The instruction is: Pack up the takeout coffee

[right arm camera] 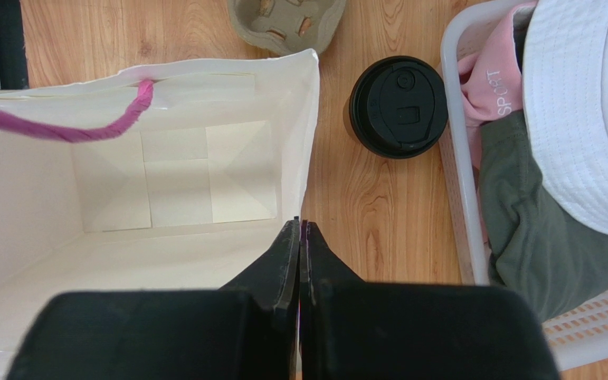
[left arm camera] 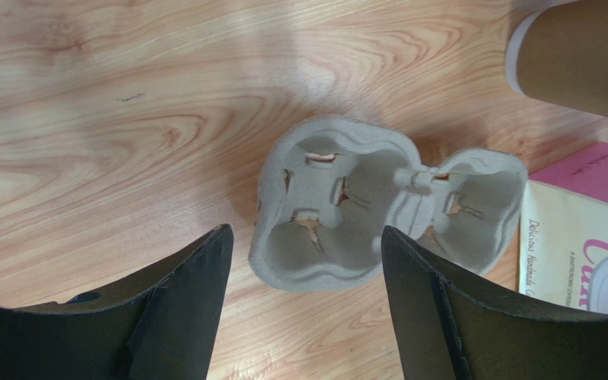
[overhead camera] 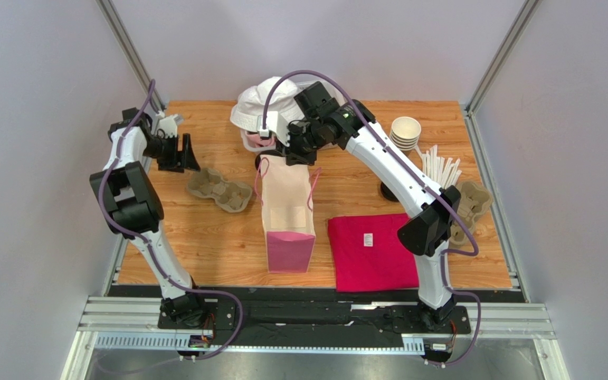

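Note:
The takeout coffee (right arm camera: 398, 105) stands on the wood between the paper bag (right arm camera: 180, 182) and a white basket, its black lid facing up. Its tan wall (left arm camera: 577, 55) also shows at the top right of the left wrist view. The cream bag (overhead camera: 287, 214) with pink handles stands upright with its mouth facing up. My right gripper (right arm camera: 300, 223) is shut on the bag's rim at the side nearest the coffee. To the left, my left gripper (left arm camera: 305, 231) is open and holds nothing. It hangs over the left end of a grey pulp cup carrier (left arm camera: 347, 206).
The white basket (right arm camera: 454, 158) holds a white hat (right arm camera: 577, 103) and clothes at the back. A stack of lidless cups (overhead camera: 405, 131), white sticks (overhead camera: 442, 168) and a second carrier (overhead camera: 474, 202) sit at the right. A magenta cloth (overhead camera: 372, 249) lies at the front.

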